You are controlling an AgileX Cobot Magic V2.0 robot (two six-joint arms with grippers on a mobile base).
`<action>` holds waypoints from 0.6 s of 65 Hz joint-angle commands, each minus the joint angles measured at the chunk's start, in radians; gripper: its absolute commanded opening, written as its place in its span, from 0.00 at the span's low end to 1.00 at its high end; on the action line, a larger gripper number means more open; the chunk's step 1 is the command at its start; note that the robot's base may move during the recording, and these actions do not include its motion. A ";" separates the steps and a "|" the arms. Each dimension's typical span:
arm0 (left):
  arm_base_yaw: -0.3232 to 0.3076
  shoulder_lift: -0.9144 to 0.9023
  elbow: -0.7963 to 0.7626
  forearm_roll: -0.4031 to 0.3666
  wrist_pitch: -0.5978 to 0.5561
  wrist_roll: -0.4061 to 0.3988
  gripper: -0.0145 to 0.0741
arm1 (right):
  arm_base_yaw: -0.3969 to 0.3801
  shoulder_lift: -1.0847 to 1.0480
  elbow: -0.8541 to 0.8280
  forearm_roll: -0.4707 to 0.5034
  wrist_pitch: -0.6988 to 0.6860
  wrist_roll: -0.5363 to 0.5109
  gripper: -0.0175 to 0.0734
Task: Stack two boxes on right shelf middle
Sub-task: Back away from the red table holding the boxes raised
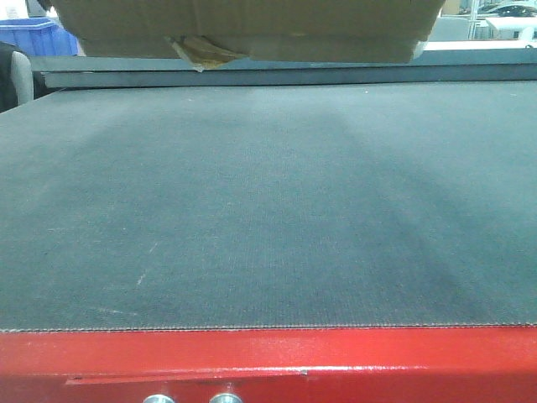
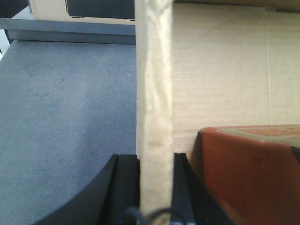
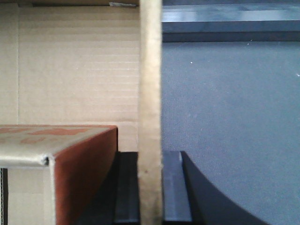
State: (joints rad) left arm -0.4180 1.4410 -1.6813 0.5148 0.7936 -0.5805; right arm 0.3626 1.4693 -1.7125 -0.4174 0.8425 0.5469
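One brown cardboard box (image 1: 252,25) with torn yellowish tape (image 1: 198,52) hangs above the far part of the dark mat; the other box is out of view. My left gripper (image 2: 154,157) is shut on the box's left wall (image 2: 154,84), seen edge-on, with one black finger (image 2: 126,187) outside the wall. My right gripper (image 3: 150,152) is shut on the right wall (image 3: 150,75) in the same way. Both wrist views show the box's pale corrugated inside (image 2: 220,70) (image 3: 79,70). The shelf is out of view.
A red-printed carton (image 2: 253,173) (image 3: 70,164) sits inside the box. Below lies a dark matted platform (image 1: 268,210) with a red front edge (image 1: 336,361) and a grey rail (image 1: 252,77) along its far side. A blue bin (image 1: 33,34) stands at the back left.
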 commanded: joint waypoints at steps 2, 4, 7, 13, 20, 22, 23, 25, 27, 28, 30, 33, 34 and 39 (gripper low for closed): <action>0.001 -0.021 -0.008 0.029 -0.033 -0.007 0.04 | -0.010 -0.015 -0.015 -0.063 -0.016 0.002 0.02; 0.001 -0.021 -0.008 0.029 -0.033 -0.007 0.04 | -0.010 -0.015 -0.015 -0.063 -0.020 0.002 0.02; 0.001 -0.021 -0.008 0.029 -0.033 -0.007 0.04 | -0.010 -0.015 -0.015 -0.063 -0.025 0.002 0.02; 0.001 -0.021 -0.008 0.029 -0.033 -0.007 0.04 | -0.010 -0.015 -0.015 -0.063 -0.043 0.002 0.02; 0.001 -0.021 -0.008 0.029 -0.033 -0.007 0.04 | -0.010 -0.015 -0.015 -0.063 -0.076 0.002 0.02; 0.001 -0.021 -0.008 0.029 -0.033 -0.007 0.04 | -0.010 -0.015 -0.015 -0.063 -0.084 0.002 0.02; 0.001 -0.021 -0.008 0.029 -0.033 -0.007 0.04 | -0.010 -0.015 -0.015 -0.063 -0.089 0.002 0.02; 0.001 -0.021 -0.008 0.029 -0.033 -0.007 0.04 | -0.010 -0.015 -0.015 -0.063 -0.099 0.002 0.02; 0.001 -0.021 -0.008 0.029 -0.033 -0.007 0.04 | -0.010 -0.015 -0.015 -0.063 -0.105 0.002 0.02; 0.001 -0.021 -0.008 0.029 -0.033 -0.007 0.04 | -0.010 -0.015 -0.015 -0.063 -0.110 0.002 0.02; 0.001 -0.021 -0.008 0.029 -0.033 -0.007 0.04 | -0.010 -0.015 -0.015 -0.063 -0.119 0.002 0.02; 0.001 -0.021 -0.008 0.029 -0.033 -0.007 0.04 | -0.010 -0.015 -0.015 -0.063 -0.128 0.002 0.02; 0.001 -0.021 -0.008 0.029 -0.033 -0.007 0.04 | -0.010 -0.015 -0.015 -0.063 -0.131 0.002 0.02; 0.001 -0.021 -0.008 0.029 -0.033 -0.007 0.04 | -0.010 -0.015 -0.015 -0.063 -0.142 0.002 0.02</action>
State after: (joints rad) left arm -0.4180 1.4410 -1.6815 0.5227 0.7936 -0.5824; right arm 0.3626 1.4693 -1.7125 -0.4318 0.7697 0.5487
